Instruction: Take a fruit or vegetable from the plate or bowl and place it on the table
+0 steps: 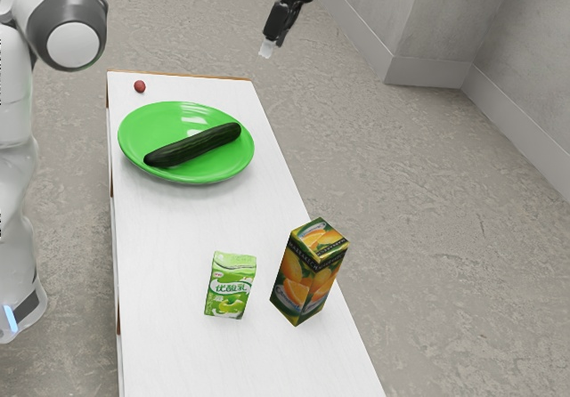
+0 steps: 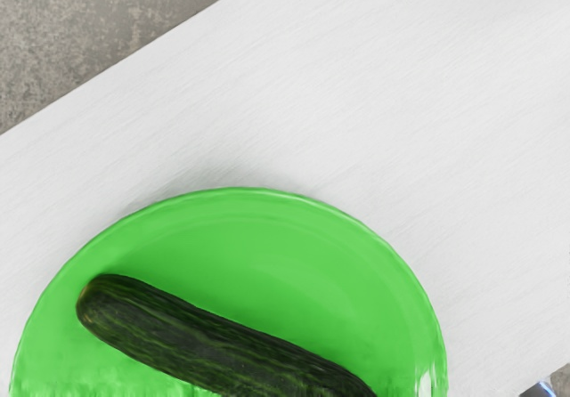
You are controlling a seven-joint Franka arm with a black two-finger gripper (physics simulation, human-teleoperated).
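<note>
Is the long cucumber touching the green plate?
Touching. The exterior view shows the cucumber lying across the green plate, its underside resting right on it.

The exterior view looks from beside the white jointed arm [image 1: 13, 161], above the long white worktop [image 1: 169, 237], slanting down along its length, far enough back to take in mottled grey floor [image 1: 445, 192] and a pale grey wall [image 1: 432, 19]. The wrist view looks steeply down from the arm's end, much nearer. Both share the round green plate [image 1: 165, 119], the long dark-green cucumber [image 1: 193, 145], and parts of the worktop and floor.
</note>
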